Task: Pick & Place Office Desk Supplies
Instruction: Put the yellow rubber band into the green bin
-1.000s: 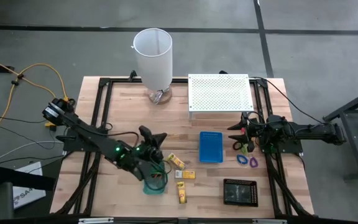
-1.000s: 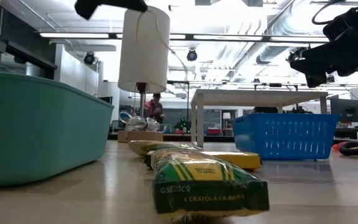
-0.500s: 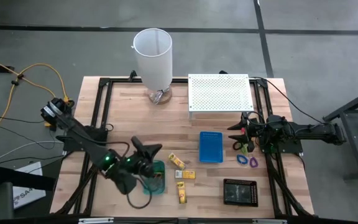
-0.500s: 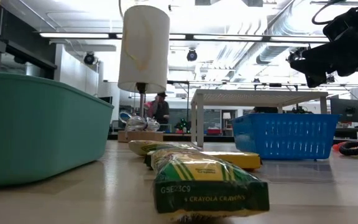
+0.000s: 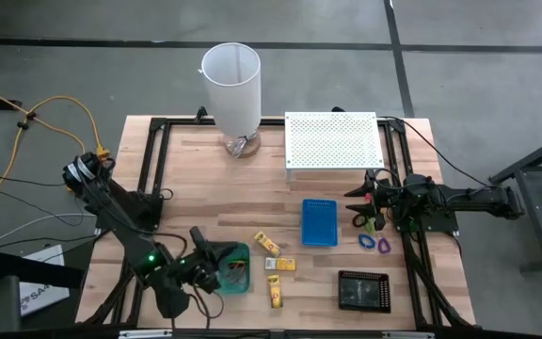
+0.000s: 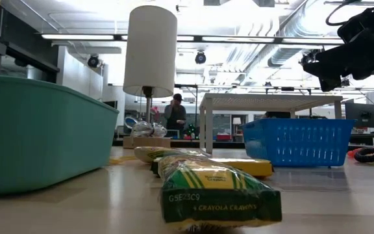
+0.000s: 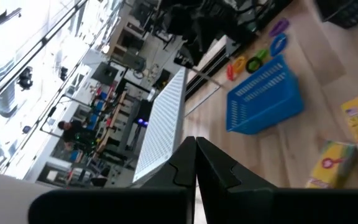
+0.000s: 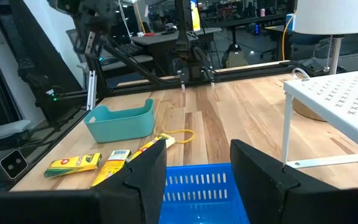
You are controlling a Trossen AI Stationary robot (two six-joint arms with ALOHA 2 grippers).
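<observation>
The left gripper (image 5: 205,247), fingers pressed together and empty, hangs beside the green tray (image 5: 241,250), which holds rubber bands (image 5: 236,272). Three crayon packets (image 5: 270,245) lie just right of that tray; coloured clips (image 5: 375,243) lie well right of it, below the waiting right gripper (image 5: 358,201), its fingers spread and empty.

Robotics lab or workshop: butcher-block wooden table (image 5: 280,202) on a grey concrete floor (image 5: 478,85), exposed silver ceiling ducts (image 6: 291,29) and strip lights (image 6: 83,37), cluttered far workbenches (image 8: 241,25), a person (image 6: 176,112) standing far behind.
</observation>
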